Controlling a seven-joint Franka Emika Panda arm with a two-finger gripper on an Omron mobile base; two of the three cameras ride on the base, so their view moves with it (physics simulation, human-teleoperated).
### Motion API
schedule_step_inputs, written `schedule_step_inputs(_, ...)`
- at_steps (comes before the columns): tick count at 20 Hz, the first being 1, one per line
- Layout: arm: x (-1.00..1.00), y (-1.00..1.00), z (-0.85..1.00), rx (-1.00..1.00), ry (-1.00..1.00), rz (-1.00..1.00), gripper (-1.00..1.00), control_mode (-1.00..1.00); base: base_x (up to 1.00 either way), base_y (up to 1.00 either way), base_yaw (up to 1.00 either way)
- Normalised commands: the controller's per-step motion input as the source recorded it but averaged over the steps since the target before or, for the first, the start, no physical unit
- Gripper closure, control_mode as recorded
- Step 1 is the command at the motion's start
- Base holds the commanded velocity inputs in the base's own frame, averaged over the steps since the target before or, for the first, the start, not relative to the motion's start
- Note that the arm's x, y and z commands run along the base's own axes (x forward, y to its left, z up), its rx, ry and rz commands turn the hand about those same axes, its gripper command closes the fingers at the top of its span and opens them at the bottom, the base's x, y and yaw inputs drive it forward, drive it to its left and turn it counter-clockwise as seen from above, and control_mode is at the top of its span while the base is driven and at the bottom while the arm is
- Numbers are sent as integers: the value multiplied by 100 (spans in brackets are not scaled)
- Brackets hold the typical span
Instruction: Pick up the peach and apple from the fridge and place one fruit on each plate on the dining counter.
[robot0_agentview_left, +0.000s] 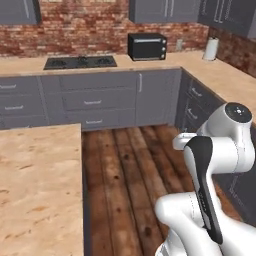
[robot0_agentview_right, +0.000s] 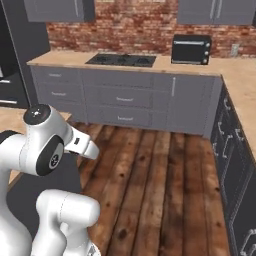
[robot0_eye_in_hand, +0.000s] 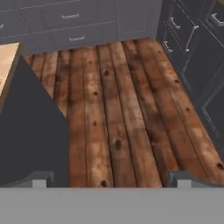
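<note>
the floor (robot0_agentview_left: 130, 170) of dark reddish planks takes the middle of both base views, its boards running away from the robot toward the far cabinets. the wall counter (robot0_agentview_left: 30, 65) runs along the brick wall and turns down the right side, with grey drawers beneath it. the table (robot0_agentview_left: 35, 185), the dining island with the light mottled wood top, lies at the left of the left base view; its long axis runs away from the camera, its right edge parallel to the floor planks, and its far edge square to them. in the hand view one corner of that top (robot0_eye_in_hand: 6, 65) shows at the upper left above the dark grey base. a slice of the fridge (robot0_agentview_right: 10, 75), dark-cased and tall, stands at the left edge of the right base view, just beside the end of the wall counter. the arm (robot0_agentview_left: 220, 165) is folded up near the base, over the floor and to the right of the table. the hob (robot0_agentview_left: 80, 62) sits flat in the wall counter, the microwave (robot0_agentview_left: 147, 46) just to its right, and a paper roll (robot0_agentview_left: 211, 49) stands upright near the counter's far right corner. the pincer (robot0_eye_in_hand: 109, 179) points down at the bare floor, its two tips wide apart with nothing between them.
</note>
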Motion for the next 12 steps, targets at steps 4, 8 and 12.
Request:
schedule_step_inputs(4,0,0,0,0,0,0,-100,100,86,-35,24)
schedule_step_inputs(8,0,0,0,0,0,0,-100,100,83,-40,22)
schedule_step_inputs(12,0,0,0,0,0,0,-100,100,82,-42,22)
